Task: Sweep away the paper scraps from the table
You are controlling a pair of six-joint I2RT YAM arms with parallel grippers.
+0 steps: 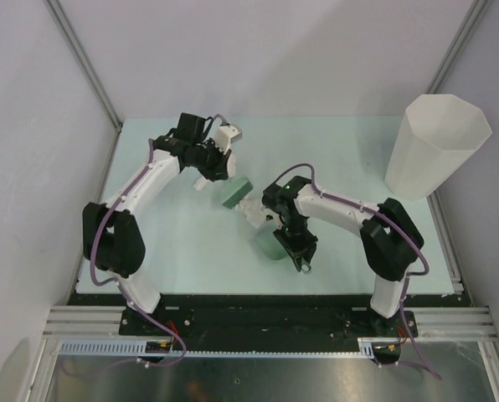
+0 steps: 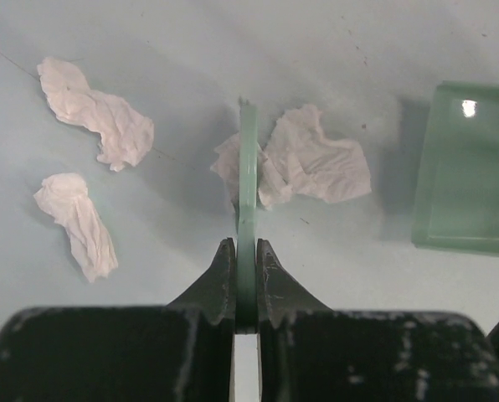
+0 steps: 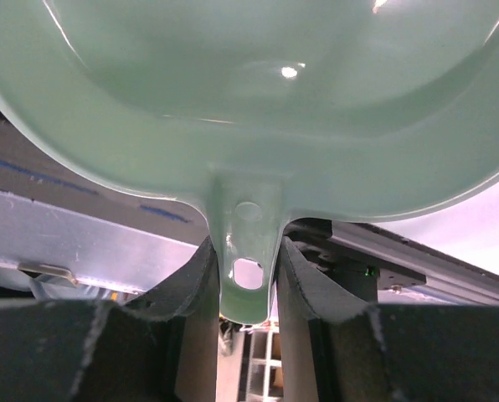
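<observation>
My left gripper (image 2: 246, 243) is shut on a thin green sweeper blade (image 2: 248, 167) that stands edge-on over the mint-green table (image 2: 233, 50). One crumpled white paper scrap (image 2: 316, 163) lies against the blade's right side, and two more paper scraps (image 2: 95, 113) (image 2: 74, 222) lie apart to its left. The green dustpan (image 2: 467, 167) sits at the right. My right gripper (image 3: 248, 243) is shut on the dustpan's handle (image 3: 248, 268), with the pan's body (image 3: 275, 84) filling the view above. From the top view, the sweeper (image 1: 235, 193) and dustpan (image 1: 270, 244) face each other mid-table, with scraps (image 1: 249, 209) between them.
A tall white faceted bin (image 1: 436, 146) stands at the table's far right corner. Grey walls close in the back and both sides. A black rail (image 1: 258, 314) with both arm bases runs along the near edge.
</observation>
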